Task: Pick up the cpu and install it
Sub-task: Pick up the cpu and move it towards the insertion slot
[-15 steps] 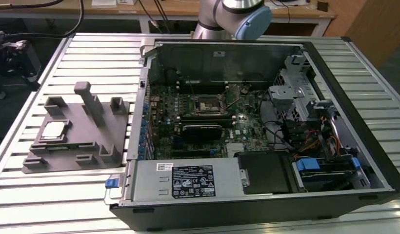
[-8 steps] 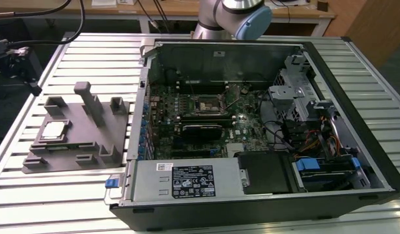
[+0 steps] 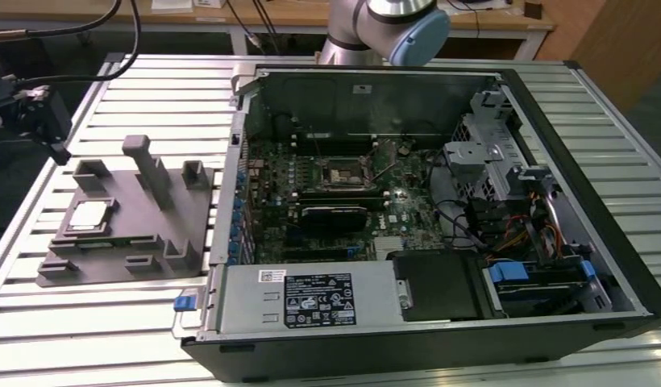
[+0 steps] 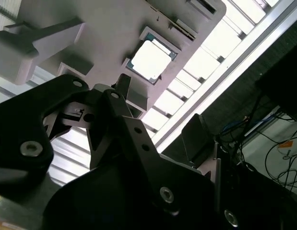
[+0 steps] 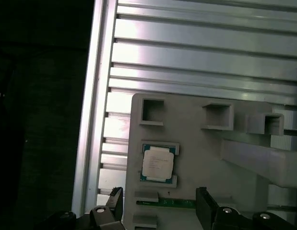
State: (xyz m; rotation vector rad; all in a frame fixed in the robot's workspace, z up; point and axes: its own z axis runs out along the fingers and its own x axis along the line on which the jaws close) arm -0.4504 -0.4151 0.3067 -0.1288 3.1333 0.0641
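Tool [image 5: 159, 196] hovering with fingers spread wide, empty, over grey fixture block [image 3: 131, 230] near counter [image 3: 94, 318] edge at the exterior view's left; cpu [image 5: 158, 163] lying flat in block's recess.

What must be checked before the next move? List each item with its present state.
1. The cpu lies flat in its recess on the grey fixture, silver top up: ok.
2. Nothing lies on the cpu: ok.
3. The gripper is open and holds nothing: ok.
4. The gripper is apart from the cpu and does not touch it: ok.
5. The gripper is centred over the cpu: cannot tell.
6. The socket in the open computer case is unlatched and free to take the chip: cannot tell.
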